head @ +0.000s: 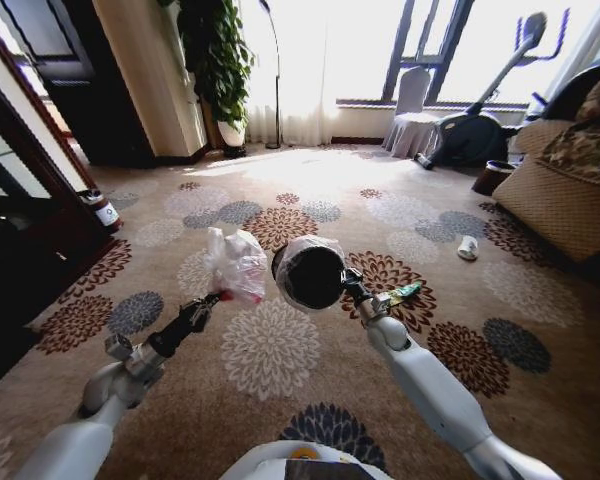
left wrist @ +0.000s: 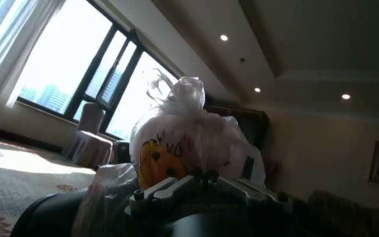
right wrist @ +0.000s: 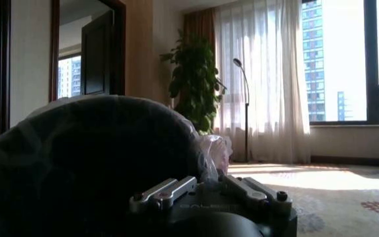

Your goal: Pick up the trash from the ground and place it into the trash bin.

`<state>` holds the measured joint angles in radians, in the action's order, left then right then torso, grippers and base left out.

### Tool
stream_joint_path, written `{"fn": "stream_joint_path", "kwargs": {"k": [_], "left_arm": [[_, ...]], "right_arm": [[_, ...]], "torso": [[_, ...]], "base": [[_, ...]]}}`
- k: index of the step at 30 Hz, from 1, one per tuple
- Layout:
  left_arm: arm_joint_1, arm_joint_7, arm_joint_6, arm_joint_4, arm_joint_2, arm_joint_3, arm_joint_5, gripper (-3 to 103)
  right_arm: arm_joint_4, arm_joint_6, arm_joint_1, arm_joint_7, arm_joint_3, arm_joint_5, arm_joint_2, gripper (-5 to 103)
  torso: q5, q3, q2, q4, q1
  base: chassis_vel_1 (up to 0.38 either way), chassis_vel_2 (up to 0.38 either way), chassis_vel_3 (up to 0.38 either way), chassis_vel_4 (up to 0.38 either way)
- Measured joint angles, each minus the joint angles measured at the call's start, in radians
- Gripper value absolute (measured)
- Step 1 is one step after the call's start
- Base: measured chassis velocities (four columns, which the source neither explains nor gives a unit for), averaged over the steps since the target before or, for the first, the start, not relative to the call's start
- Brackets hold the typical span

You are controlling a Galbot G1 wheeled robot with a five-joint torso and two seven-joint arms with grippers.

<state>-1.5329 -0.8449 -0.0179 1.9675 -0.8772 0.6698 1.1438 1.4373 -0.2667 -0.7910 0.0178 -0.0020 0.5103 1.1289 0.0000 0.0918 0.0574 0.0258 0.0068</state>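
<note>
Head view: the left gripper [head: 216,297] was clamped on the lower edge of the white-pink bag [head: 236,263], which was held up in the air just left of the trash bin [head: 309,272]. The bin was lifted off the carpet [head: 270,350] by the right gripper [head: 348,281], gripped at its rim and tipped so the mouth faced the camera, the clear liner [head: 310,243] bunched around the rim. Bag and bin were nearly touching; contact could not be confirmed. The tilt was judged deliberate, presenting the opening sideways so the bag could be pushed in from the left.

Left wrist view: the bag [left wrist: 188,138] was seen pinched above the gripper body, knotted top upward, with the liner and dark bin wall just beside it. Right wrist view: the black bin wall [right wrist: 91,163] was pressed close against the gripper, consistent with a closed grip on the rim.

Other litter was left on the carpet: a green wrapper [head: 404,293] just beyond the right wrist, a white scrap [head: 467,247] nearer the sofa [head: 570,190], and a bottle [head: 104,211] by the dark cabinet [head: 20,250] at the carpet's left edge. The bag was judged not yet inside the bin.
</note>
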Motion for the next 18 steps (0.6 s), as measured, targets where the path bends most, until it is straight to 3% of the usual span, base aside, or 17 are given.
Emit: {"fn": "stream_joint_path", "kwargs": {"k": [3,5,6,9,10,12,18], "left_arm": [[0.017,0.011,0.036,0.027,0.019,-0.058,0.065,0],[0.067,0.092,0.081,0.055,0.041,-0.164,0.172,0],[0.067,0.092,0.081,0.055,0.041,-0.164,0.172,0],[0.147,0.260,0.130,0.074,0.044,-0.288,0.377,0],[0.147,0.260,0.130,0.074,0.044,-0.288,0.377,0],[0.180,0.349,0.145,0.076,0.037,-0.336,0.492,0],[0.145,0.417,0.156,0.098,0.013,-0.373,0.567,0]], "right_arm": [[-0.007,0.000,0.009,0.000,-0.015,-0.010,0.016,0],[-0.013,-0.002,0.023,0.001,-0.038,-0.026,0.042,0],[-0.013,-0.002,0.023,0.001,-0.038,-0.026,0.042,0],[-0.026,-0.009,0.043,0.001,-0.057,-0.051,0.069,0],[-0.026,-0.009,0.043,0.001,-0.057,-0.051,0.069,0],[-0.039,-0.017,0.057,0.001,-0.064,-0.066,0.084,0],[-0.068,-0.033,0.096,0.001,-0.066,-0.083,0.089,0]], "torso": [[-0.0001,0.000,0.000,-0.0001,0.000],[0.0002,0.000,0.000,0.0002,0.000],[0.0002,0.000,0.000,0.0002,0.000],[-0.0002,0.000,0.000,-0.0002,0.000],[-0.0002,0.000,0.000,-0.0002,0.000],[0.0002,0.000,0.000,-0.0004,0.000],[0.0001,0.000,0.000,0.0002,0.000]], "base": [[0.000,0.000,0.000,0.000],[0.000,0.000,0.000,0.000],[0.000,0.000,0.000,0.000],[0.000,0.000,0.000,0.000],[0.000,0.000,0.000,0.000],[0.000,0.000,0.000,0.000],[0.000,0.000,0.000,0.000]]}}
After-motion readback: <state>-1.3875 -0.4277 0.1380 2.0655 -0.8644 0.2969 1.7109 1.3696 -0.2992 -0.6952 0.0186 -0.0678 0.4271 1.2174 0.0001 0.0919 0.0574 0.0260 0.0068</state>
